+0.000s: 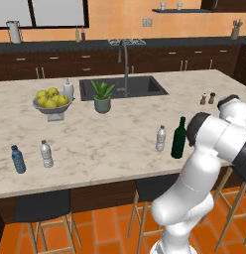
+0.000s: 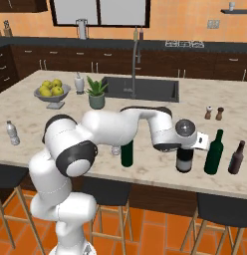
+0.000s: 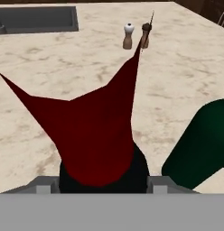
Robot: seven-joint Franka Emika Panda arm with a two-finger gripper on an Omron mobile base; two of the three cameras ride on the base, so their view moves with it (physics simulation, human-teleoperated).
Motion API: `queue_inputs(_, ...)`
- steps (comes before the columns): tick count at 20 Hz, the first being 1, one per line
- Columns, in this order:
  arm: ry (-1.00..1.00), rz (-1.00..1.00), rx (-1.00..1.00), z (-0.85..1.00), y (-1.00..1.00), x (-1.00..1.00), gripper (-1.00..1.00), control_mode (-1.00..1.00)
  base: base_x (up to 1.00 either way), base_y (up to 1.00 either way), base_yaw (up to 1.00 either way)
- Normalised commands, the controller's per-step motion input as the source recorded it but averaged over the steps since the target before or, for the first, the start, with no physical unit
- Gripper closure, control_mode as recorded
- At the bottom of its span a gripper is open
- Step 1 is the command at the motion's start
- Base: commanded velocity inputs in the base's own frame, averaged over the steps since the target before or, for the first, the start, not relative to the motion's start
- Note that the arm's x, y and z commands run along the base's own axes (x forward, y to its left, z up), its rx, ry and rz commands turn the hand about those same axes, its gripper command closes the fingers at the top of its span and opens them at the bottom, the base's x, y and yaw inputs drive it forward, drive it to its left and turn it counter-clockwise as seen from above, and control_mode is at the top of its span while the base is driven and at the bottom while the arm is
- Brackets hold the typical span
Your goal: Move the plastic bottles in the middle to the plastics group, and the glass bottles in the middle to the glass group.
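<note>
Gripping the black wine bottle (image 2: pixel 184 160) below its red foil neck (image 3: pixel 98 135), the fingers (image 2: pixel 186 147) were closed on either side of it, the bottle standing upright on the marble desk (image 2: pixel 160 112) near its front edge. In the hand view, the black body filled the gap between the fingers. A dark green glass bottle (image 2: pixel 213 152) stood just beside it, with a brown bottle (image 2: pixel 236 158) further along. Another green bottle (image 1: pixel 178 138) and a small clear water bottle (image 1: pixel 160 138) stood near mid-desk.
</note>
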Motion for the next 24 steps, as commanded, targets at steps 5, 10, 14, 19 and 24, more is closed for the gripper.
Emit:
queue_inputs(5,0.0,0.0,-0.03,0.0,-0.03,0.07,1.0,-1.0,0.0,0.0,0.0)
queue_inputs(10,0.0,0.0,0.0,0.0,0.0,0.0,-1.0,-1.0,0.0,0.0,0.0)
queue_inputs(14,0.0,0.0,0.0,0.0,0.0,0.0,-1.0,-1.0,0.0,0.0,0.0)
queue_inputs(19,0.0,0.0,0.0,0.0,0.0,0.0,-1.0,-1.0,0.0,0.0,0.0)
queue_inputs(24,0.0,0.0,-0.01,0.12,0.0,0.0,-1.0,-1.0,0.0,0.0,0.0)
